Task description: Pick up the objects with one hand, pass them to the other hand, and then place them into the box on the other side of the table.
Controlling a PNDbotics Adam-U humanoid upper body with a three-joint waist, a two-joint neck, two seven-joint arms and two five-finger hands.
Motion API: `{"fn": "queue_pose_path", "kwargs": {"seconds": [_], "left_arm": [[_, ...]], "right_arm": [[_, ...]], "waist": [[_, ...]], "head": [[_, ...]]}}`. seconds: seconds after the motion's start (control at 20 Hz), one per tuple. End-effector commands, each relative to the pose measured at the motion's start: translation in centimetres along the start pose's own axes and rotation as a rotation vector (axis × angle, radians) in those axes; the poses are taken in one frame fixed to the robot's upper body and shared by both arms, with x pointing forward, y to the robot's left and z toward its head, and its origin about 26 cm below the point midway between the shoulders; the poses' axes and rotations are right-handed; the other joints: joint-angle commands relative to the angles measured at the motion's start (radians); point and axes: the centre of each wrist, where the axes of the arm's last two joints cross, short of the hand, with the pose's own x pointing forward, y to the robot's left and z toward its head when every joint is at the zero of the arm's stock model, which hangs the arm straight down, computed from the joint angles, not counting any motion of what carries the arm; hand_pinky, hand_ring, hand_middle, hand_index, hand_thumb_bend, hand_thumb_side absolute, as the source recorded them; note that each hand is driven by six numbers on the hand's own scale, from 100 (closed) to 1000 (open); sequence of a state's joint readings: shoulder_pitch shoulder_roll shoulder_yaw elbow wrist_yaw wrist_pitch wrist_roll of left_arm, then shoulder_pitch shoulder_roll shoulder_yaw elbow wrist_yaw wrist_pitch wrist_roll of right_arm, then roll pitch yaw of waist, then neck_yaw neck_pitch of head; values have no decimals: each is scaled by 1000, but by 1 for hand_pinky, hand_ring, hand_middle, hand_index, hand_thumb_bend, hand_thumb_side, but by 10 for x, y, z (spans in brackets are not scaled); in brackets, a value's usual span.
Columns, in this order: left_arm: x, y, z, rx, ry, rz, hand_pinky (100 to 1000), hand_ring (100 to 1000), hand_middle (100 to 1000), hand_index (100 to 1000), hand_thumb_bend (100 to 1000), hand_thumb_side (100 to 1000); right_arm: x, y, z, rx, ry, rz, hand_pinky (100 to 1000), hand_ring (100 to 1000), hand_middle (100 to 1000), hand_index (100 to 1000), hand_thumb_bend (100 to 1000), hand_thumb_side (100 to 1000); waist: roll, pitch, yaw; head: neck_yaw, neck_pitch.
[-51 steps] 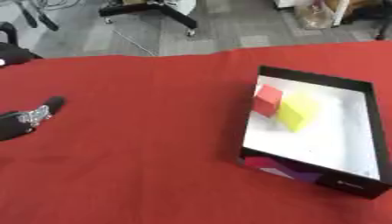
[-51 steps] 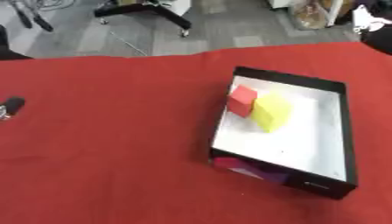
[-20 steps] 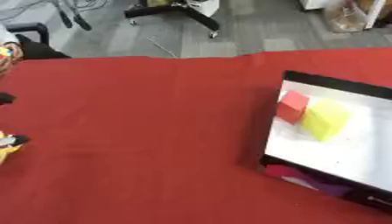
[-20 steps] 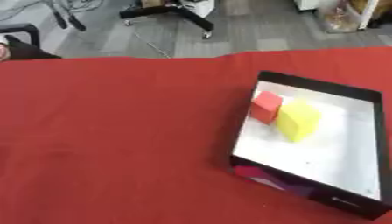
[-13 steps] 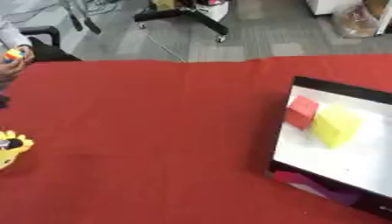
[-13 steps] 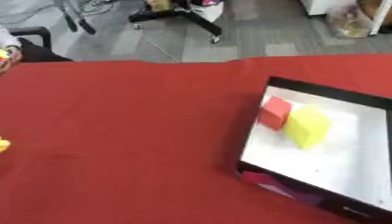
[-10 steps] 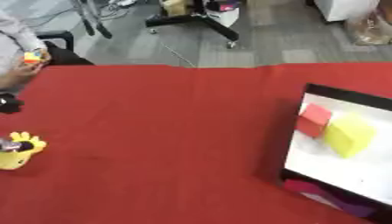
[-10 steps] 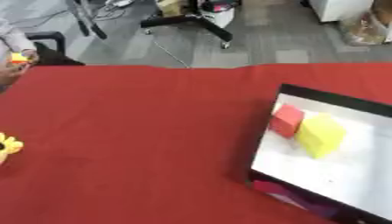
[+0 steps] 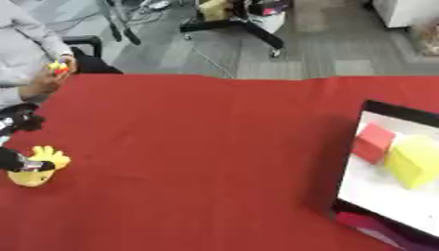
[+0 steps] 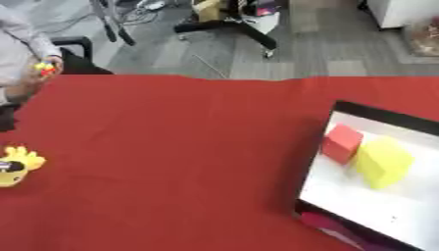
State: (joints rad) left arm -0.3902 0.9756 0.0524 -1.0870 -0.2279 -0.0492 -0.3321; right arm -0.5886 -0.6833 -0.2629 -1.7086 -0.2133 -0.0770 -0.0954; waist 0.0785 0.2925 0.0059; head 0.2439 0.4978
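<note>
A yellow soft toy lies on the red table at the far left. My left hand comes in from the left edge, and a black finger of it is over the toy's middle; most of the hand is cut off by the picture's edge. At the right stands a black-walled box with a white floor, holding a red block and a yellow block side by side. My right hand shows in no view.
A person in a grey sleeve sits at the table's far left corner, holding a small yellow and red thing in both hands. Beyond the far edge are a grey floor and an office chair's base.
The camera has swung to the left: the box has slid toward the right edge, and the yellow toy and the person have come into the picture.
</note>
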Motion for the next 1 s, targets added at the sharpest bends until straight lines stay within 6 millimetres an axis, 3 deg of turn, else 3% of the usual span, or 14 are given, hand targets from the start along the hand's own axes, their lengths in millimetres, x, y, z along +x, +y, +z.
{"fn": "queue_pose_path", "kwargs": {"seconds": [0.05, 0.45, 0.8, 1.0], "left_arm": [[-1, 24, 6, 50, 44, -50, 1000, 899, 800, 901, 750, 216], [-17, 21, 4, 87, 168, -92, 1000, 915, 821, 898, 802, 173], [-30, 19, 5, 73, 228, -111, 984, 917, 832, 900, 766, 155], [-36, 18, 6, 89, 269, -123, 967, 917, 834, 895, 749, 148]], "right_arm": [[15, -9, -8, -5, -49, 26, 909, 1000, 1000, 936, 100, 142], [14, -10, -8, -7, -53, 33, 909, 1000, 1000, 932, 100, 149], [14, -10, -7, -12, -55, 35, 909, 1000, 1000, 930, 100, 153], [13, -12, -5, -18, -53, 40, 908, 1000, 1000, 929, 100, 158]], "waist": [[10, 3, -1], [11, 24, -6], [10, 37, -12], [10, 43, -15]], "head": [[9, -15], [0, -16], [-23, 2], [-15, 0]]}}
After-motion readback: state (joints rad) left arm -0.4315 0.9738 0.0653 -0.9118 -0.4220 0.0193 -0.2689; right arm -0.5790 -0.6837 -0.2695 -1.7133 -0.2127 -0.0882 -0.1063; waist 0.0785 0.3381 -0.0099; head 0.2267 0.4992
